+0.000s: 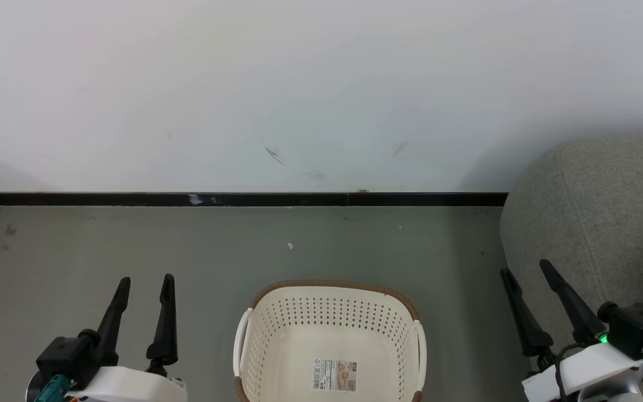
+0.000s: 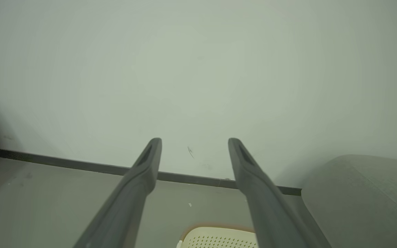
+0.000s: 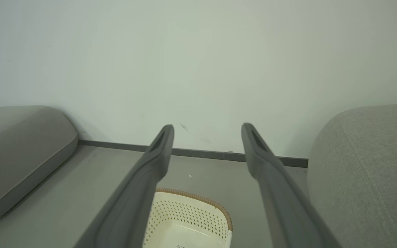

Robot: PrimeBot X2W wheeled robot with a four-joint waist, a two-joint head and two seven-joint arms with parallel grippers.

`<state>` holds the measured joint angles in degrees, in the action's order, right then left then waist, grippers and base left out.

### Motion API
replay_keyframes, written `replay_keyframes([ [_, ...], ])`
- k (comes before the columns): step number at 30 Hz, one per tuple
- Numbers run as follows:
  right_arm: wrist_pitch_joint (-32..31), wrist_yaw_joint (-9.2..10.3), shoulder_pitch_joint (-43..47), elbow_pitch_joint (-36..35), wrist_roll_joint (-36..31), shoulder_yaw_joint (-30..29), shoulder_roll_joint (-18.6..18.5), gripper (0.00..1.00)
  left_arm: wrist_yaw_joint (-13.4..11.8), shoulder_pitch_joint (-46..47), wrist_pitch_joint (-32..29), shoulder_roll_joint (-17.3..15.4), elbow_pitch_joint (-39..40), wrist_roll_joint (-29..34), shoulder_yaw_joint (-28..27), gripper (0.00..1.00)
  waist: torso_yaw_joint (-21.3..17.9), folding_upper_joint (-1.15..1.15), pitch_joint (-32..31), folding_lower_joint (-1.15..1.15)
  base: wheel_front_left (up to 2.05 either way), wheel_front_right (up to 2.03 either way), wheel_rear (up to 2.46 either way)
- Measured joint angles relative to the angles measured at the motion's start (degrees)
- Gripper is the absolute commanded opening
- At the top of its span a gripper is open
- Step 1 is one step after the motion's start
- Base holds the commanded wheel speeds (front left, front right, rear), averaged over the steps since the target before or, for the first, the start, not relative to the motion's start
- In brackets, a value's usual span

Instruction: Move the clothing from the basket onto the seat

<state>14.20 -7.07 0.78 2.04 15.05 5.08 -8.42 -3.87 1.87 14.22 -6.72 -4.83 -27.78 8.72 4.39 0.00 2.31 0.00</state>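
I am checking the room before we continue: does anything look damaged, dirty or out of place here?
Small things only: dark scuff marks on the white wall, a white chip in the black skirting strip, and a pale scrap on the grey floor.

A label sticker [image 1: 335,374] sits on the inside bottom of the basket [image 1: 332,285]. Its barcode shows, but the print is too small to read.

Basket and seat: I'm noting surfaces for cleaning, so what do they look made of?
The basket looks like moulded cream plastic, smooth, with rows of holes; its brown rim looks woven, perhaps only moulded. The seat looks like matte grey woven fabric with a stitched seam.
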Motion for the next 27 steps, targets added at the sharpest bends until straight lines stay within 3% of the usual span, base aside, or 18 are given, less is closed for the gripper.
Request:
replay_keyframes([
  [15, 0.0, 0.00, 0.2, -0.3, -0.4, -0.2, 0.5, 1.00, 1.6, 0.0, 0.0, 1.2, -0.6, 1.2, -1.5, 1.00, -0.2, 0.00, 0.3, 0.00, 0.00, 0.00, 0.00],
  [16, 0.0, 0.00, 0.2, -0.3, -0.4, -0.2, 0.5, 0.00, 1.6, 0.0, 0.0, 1.3, -0.7, 1.2, -1.6, 0.00, -0.2, 0.00, 0.3, 0.00, 0.00, 0.00, 0.00],
  [27, -0.1, 0.02, 2.5, 2.6, 1.5, 0.7, 2.1, 0.00, 2.0, -1.5, -0.7, 2.9, -4.2, -0.9, -0.9, 0.00, -0.3, 0.00, 0.3, 0.00, 0.00, 0.00, 0.00],
])
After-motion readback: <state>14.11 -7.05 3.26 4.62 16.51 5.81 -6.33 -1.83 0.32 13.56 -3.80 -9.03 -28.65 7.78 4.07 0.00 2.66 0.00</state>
